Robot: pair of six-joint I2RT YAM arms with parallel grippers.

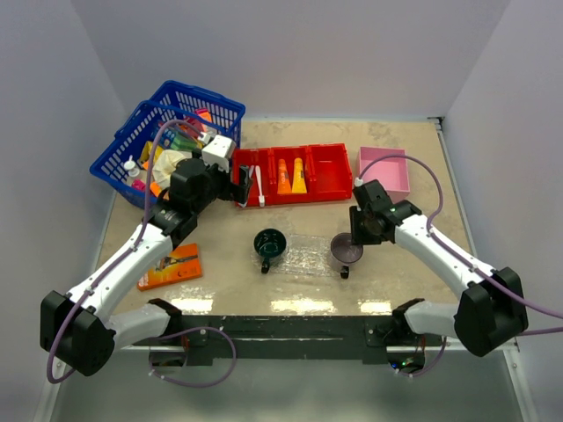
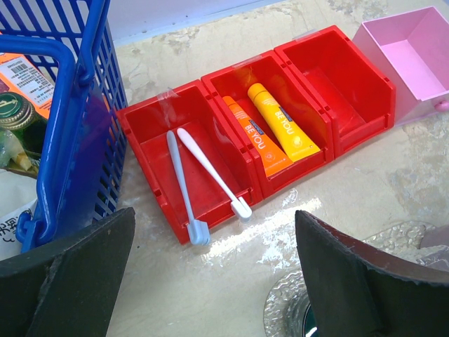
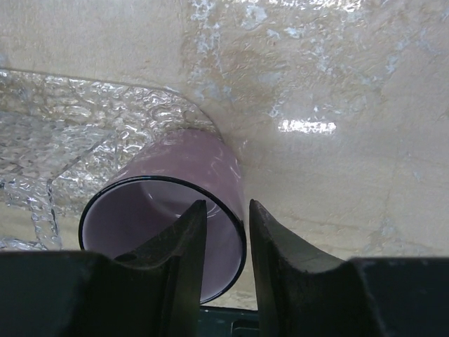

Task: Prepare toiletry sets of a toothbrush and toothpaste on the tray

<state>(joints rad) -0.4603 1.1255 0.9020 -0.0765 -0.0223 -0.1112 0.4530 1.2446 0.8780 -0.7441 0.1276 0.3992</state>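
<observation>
Two white toothbrushes [image 2: 184, 184] [image 2: 212, 173] lie in the left compartment of a red bin [image 2: 140, 116]; they also show in the top view [image 1: 258, 186]. An orange tube [image 2: 254, 137] and a yellow-orange tube [image 2: 283, 130] lie in the middle compartment. My left gripper [image 2: 217, 281] [image 1: 242, 186] is open and empty, high above the left end of the red bin. The clear bumpy tray [image 1: 308, 257] [image 3: 105, 126] lies mid-table. My right gripper [image 3: 226, 205] [image 1: 356, 236] straddles the rim of a purple cup [image 3: 189, 165] at the tray's right edge, one finger inside and one outside, with a gap to the wall.
A green cup [image 1: 270, 243] stands at the tray's left end. A pink box [image 1: 384, 171] stands right of the red bin [image 1: 330, 171]. A blue basket [image 1: 167, 132] of items stands back left. An orange razor pack [image 1: 171, 266] lies front left.
</observation>
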